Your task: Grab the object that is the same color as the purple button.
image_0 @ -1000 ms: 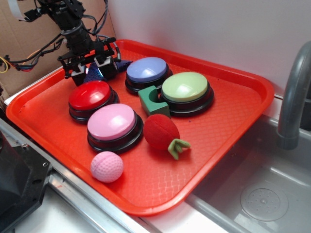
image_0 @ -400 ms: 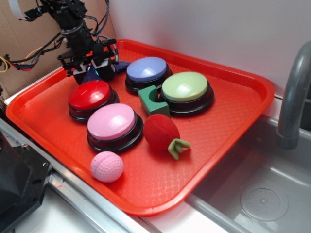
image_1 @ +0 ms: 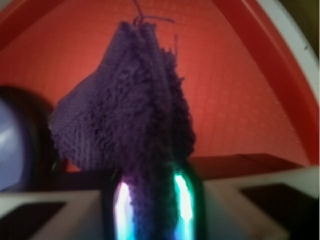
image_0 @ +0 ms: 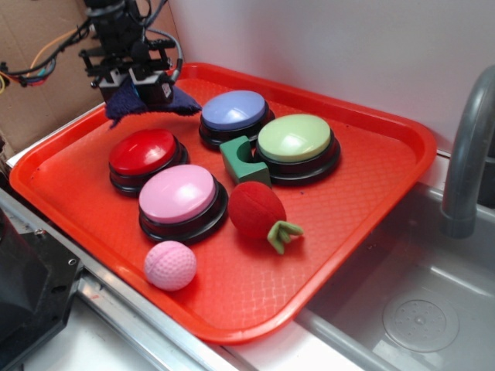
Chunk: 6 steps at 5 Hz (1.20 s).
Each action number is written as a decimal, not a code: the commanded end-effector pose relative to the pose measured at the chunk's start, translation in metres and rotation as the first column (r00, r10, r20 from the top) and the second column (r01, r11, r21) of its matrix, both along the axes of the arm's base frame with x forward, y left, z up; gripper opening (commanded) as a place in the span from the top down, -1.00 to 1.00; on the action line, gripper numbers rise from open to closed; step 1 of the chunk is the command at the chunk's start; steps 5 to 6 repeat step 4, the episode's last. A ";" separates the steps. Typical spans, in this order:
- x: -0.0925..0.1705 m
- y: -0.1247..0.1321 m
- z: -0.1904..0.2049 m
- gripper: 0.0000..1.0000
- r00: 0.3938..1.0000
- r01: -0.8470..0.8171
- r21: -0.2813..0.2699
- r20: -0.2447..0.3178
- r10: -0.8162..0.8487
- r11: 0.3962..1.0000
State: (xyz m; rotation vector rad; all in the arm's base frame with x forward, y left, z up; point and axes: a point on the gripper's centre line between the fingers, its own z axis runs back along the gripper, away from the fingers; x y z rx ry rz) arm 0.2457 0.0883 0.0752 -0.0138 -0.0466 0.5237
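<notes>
My gripper (image_0: 141, 86) is shut on the dark purple fuzzy cloth (image_0: 151, 103) and holds it above the far left corner of the red tray (image_0: 363, 201). In the wrist view the cloth (image_1: 125, 115) hangs pinched between my two fingers (image_1: 186, 202), its ragged edges spreading out over the tray floor. The purple button (image_0: 233, 112), with a pale lavender-blue top and black base, stands on the tray just right of the cloth; its edge shows at the left of the wrist view (image_1: 12, 145).
On the tray stand a red button (image_0: 143, 152), a pink button (image_0: 179, 195), a green button (image_0: 295, 141), a green block (image_0: 241, 160), a red plush strawberry (image_0: 257, 210) and a pink ball (image_0: 170, 265). A sink (image_0: 418, 309) with a grey faucet (image_0: 468, 147) lies right.
My gripper has risen from the tray floor with the purple cloth in it. The cloth now hangs above the tray; before it lay beside the red button.
</notes>
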 end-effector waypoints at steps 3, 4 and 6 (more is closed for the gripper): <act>-0.053 -0.080 0.082 1.00 0.846 0.533 0.022 -0.046 -0.532 0.846; -0.057 -0.079 0.080 1.00 0.849 0.525 0.000 -0.063 -0.524 0.851; -0.057 -0.079 0.080 1.00 0.849 0.525 0.000 -0.063 -0.524 0.851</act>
